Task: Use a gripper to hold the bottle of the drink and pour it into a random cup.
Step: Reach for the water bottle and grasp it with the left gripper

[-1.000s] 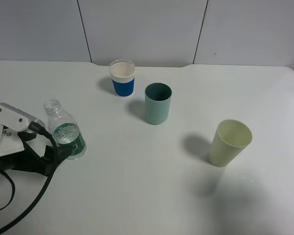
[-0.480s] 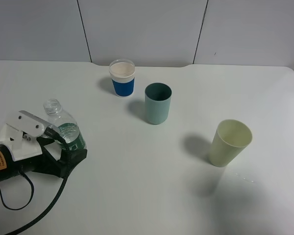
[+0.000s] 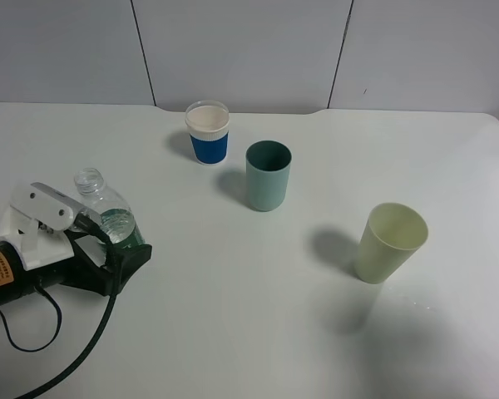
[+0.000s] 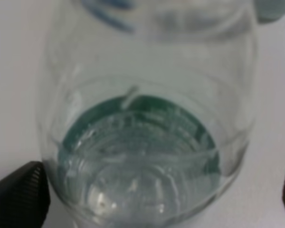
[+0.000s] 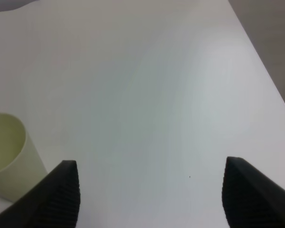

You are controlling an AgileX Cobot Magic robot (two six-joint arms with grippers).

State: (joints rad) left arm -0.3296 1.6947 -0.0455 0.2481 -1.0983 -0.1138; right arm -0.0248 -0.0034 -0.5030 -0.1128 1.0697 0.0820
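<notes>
I had pushed the white black-fingered left gripper around the clear green-labelled plastic bottle, jaws wide open, nothing gripped yet.

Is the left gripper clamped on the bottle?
No, the left gripper's black fingers stand wide apart on either side of the bottle, with white table visible between one finger and it.

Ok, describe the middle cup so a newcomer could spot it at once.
On the white table, two cups stand together near the far edge. The teal cup is the nearer, taller one: plain teal all over, unlike the white-rimmed blue cup beside it or the pale yellow cup standing alone.
</notes>
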